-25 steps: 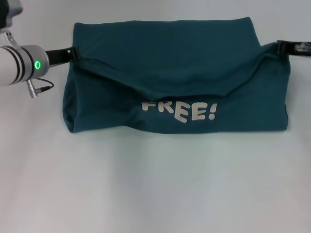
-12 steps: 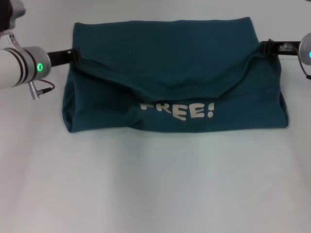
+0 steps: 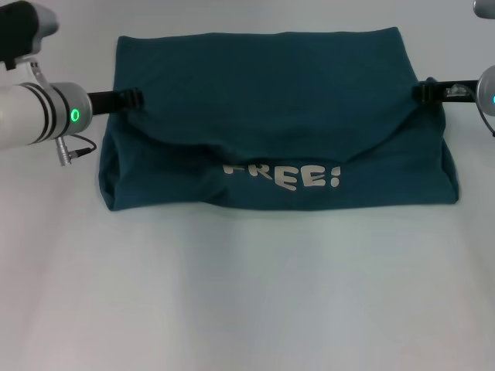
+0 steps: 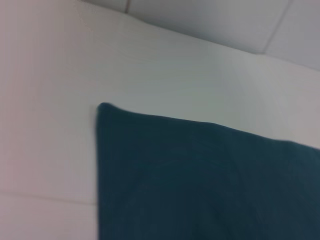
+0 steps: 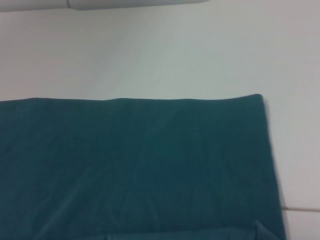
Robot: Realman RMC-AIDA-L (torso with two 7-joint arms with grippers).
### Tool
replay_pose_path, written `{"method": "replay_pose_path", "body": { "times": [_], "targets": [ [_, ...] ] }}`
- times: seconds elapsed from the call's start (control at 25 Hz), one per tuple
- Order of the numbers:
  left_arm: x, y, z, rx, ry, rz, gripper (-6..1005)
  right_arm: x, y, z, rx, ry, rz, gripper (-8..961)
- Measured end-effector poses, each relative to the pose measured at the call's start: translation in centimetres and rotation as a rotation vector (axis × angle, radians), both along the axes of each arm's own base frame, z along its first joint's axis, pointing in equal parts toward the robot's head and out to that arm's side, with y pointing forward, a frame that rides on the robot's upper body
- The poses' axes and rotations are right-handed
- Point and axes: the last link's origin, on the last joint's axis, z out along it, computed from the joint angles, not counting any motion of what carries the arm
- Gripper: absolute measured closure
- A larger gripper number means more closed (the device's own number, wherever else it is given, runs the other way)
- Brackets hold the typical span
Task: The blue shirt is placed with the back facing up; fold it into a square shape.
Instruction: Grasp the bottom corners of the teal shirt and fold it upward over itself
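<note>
blue shirt [image 3: 271, 93] pinched by left hand [image 3: 133, 99] and right hand [image 3: 422, 91].

A folded flap of the blue shirt [image 3: 271, 116] covers the tops of the white letters [image 3: 282, 176] printed on it, leaving the word only partly readable. The fingertips of the left hand [image 3: 133, 98] and right hand [image 3: 421, 91] can be made out against the cloth. Both wrist views cut the shirt off at their edges.
</note>
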Motion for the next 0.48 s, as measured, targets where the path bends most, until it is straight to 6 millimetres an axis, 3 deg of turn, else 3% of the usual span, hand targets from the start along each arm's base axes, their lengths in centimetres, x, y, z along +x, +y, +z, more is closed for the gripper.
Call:
{"method": "replay_pose_path", "body": {
  "times": [0.28,0.48],
  "targets": [
    [-2.5,-1.2,2.1,0.079,-0.101,0.096,625,1.5,-1.0,1.8,-0.011,0.106,-0.063,606],
    [-3.3,-3.3,2.8,0.104,-0.142,0.089,381,1.9,-3.4,3.6,-0.065,0.295,-0.057,376]
  ]
}}
